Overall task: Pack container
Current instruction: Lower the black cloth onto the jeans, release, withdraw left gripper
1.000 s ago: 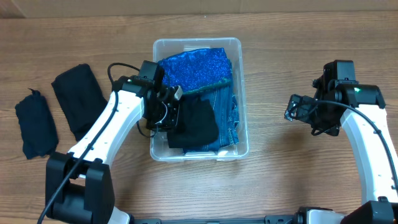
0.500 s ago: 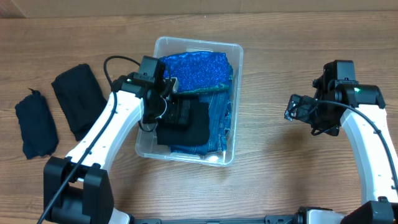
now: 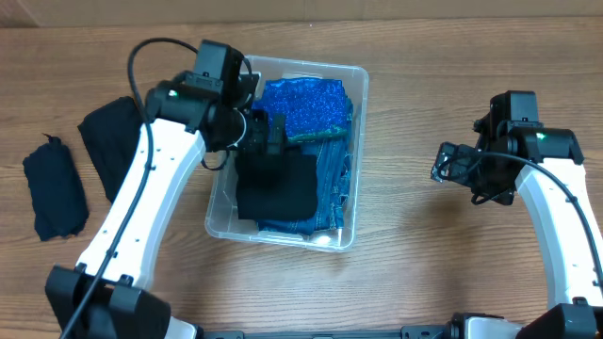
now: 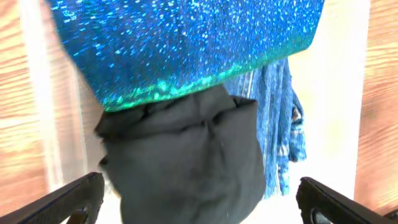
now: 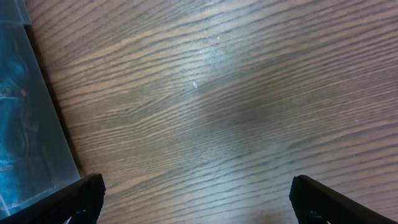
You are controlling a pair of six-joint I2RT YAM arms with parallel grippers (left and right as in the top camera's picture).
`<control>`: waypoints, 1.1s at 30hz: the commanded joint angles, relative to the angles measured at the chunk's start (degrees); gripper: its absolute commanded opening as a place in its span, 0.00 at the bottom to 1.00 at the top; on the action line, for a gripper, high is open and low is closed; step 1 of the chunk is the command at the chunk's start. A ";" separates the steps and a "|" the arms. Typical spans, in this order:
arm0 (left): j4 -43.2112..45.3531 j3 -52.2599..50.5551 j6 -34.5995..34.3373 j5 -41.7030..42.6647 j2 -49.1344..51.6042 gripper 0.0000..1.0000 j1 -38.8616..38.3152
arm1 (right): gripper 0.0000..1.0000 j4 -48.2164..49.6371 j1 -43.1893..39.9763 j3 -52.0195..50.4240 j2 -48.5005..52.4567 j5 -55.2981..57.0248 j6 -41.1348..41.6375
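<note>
Overhead view shows the container (image 3: 362, 122) on the table (image 3: 424, 264), a little left of its middle. Inside lie a sparkling blue cloth (image 3: 306, 105), denim (image 3: 336, 188) and a black cloth (image 3: 276, 185). The left gripper (image 3: 271, 141) hangs above the black cloth, jaws wide apart and empty. The right gripper (image 3: 443, 166), well apart to the right, is also wide and empty. Two dark cloths (image 3: 118, 151) lie on the left.

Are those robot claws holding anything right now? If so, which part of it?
Nothing is held. The left end effector is open above the black cloth lying in the container; the right end effector is open over the wooden table.
</note>
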 commanded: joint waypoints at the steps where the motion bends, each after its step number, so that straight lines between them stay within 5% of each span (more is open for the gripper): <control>1: -4.13 1.01 0.46 -8.37 -0.94 1.00 -1.07 | 1.00 0.46 -0.17 -0.04 -0.20 0.55 0.17; 3: -5.60 0.61 1.20 -13.20 -0.94 0.98 -2.69 | 1.00 0.46 -0.17 -0.04 -0.20 0.55 0.17; 8: -5.62 -2.51 2.78 -15.39 -0.87 0.10 -9.31 | 1.00 0.37 -0.17 -0.04 -0.20 0.55 0.17; 20: 2.58 -21.33 0.17 -21.42 -0.85 0.05 -11.34 | 1.00 0.24 -0.17 -0.04 -0.20 0.55 0.17; 23: 3.65 -23.08 0.22 -22.88 -0.81 0.24 -10.88 | 1.00 0.20 -0.17 -0.04 -0.20 0.55 0.17; 33: -2.08 -10.19 0.17 -22.60 -2.89 0.41 -10.82 | 1.00 -0.24 -0.17 -0.04 -0.20 0.57 0.17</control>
